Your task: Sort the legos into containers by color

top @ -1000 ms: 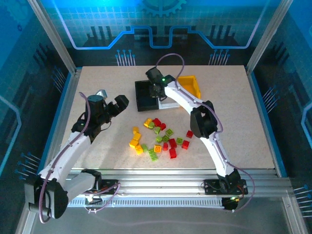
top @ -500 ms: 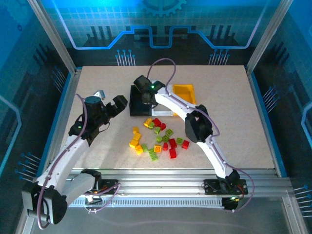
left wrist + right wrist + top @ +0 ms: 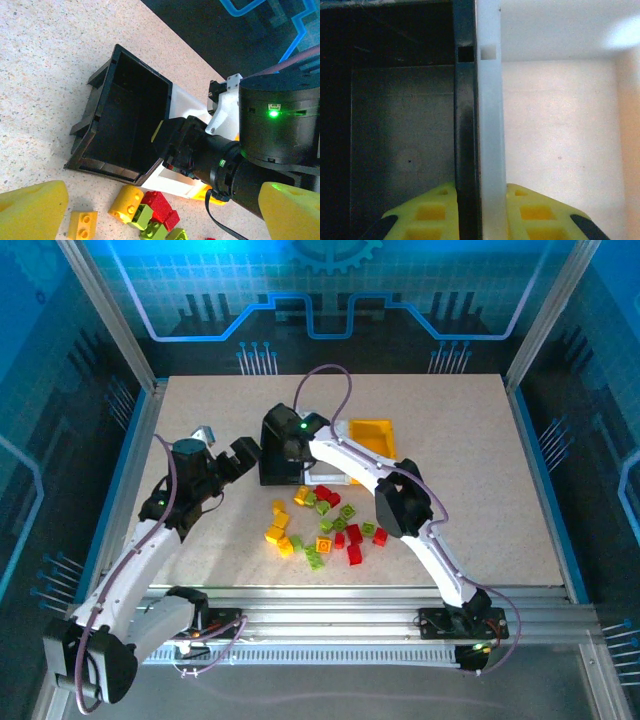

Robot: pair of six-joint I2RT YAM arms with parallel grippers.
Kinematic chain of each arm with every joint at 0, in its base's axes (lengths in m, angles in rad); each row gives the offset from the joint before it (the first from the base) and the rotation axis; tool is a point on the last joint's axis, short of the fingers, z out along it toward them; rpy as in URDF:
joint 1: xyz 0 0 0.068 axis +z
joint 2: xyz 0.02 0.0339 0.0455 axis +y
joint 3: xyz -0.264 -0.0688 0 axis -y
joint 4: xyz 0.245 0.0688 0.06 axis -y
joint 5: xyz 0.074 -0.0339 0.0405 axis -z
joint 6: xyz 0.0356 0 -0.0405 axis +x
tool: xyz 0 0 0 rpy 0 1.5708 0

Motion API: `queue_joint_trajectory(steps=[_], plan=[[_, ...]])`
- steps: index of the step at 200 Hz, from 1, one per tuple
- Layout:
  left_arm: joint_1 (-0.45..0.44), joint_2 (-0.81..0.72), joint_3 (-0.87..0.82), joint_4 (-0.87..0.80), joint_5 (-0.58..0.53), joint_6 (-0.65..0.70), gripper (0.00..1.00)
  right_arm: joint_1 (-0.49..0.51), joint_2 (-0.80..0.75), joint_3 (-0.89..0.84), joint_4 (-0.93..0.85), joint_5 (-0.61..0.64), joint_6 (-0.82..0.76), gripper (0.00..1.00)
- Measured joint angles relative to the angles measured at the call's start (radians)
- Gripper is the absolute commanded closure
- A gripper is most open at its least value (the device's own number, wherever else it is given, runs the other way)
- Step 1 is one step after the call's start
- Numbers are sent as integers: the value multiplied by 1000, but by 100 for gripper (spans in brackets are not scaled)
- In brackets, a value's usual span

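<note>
1. Clamped tight in the right pincer (image 3: pixel 479 212): the touching side walls of the black bin (image 3: pixel 125 115) and the white bin (image 3: pixel 555 125), one finger inside each, both bins bare inside.
2. Spread wide and holding nothing, above the tabletop (image 3: pixel 480 490) left of the black bin: the left pincer (image 3: pixel 226 445).
3. Scattered loose just in front of the bins, none yet sorted: the legos (image 3: pixel 325 525). Close by on the right of the white bin: the yellow-orange bin (image 3: pixel 375 432).
4. Judged the step in hand: setting the containers by the pile. To do it well, keep the pair low and level, slide rather than lift (easy to lose one wall of two), stop short of the nearest bricks, then let go straight upward.
5. Counted: three bins, two pincers, about twenty legos, near six yellow-orange, seven red and eight lime green (tally blurred by overlaps).
</note>
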Motion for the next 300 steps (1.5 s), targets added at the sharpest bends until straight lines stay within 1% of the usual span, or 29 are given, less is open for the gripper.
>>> queue_joint_trajectory(steps=[13, 23, 49, 90, 109, 126, 134, 176, 192, 211, 265, 286, 300], plan=[[0, 0, 0, -3, 0, 0, 1, 2, -2, -2, 0, 0, -1, 76], [0, 0, 0, -4, 0, 0, 1, 2, -5, -8, 5, -2, -4, 69], [0, -3, 0, -10, 0, 0, 1, 7, -8, -23, 15, -3, -38, 59], [0, -6, 0, -11, 0, 0, 1, 13, -48, -42, 50, 1, -88, 35], [0, -6, 0, -11, 0, 0, 1, 14, -123, -95, 90, 1, -111, 27], [0, -6, 0, -10, 0, 0, 1, 14, -241, -209, 142, 1, -123, 22], [0, -6, 0, -8, 0, 0, 1, 14, -301, -274, 167, -3, -130, 17], [-2, -6, -29, 27, 12, -11, 1, 14, -639, -695, 264, -43, -151, 16], [-10, -6, -51, 41, 19, -11, 1, 11, -745, -846, 265, -64, -159, 16], [-30, 0, -75, 61, 24, -11, 1, 1, -844, -985, 253, -95, -163, 16], [-137, 41, -127, 99, 31, -11, 1, -15, -1051, -1252, 158, -159, -147, 16], [-159, 61, -132, 106, 38, -11, 1, -16, -1095, -1329, 127, -183, -125, 16], [-168, 72, -134, 112, 42, -11, 1, -23, -1109, -1374, 121, -199, -111, 18]])
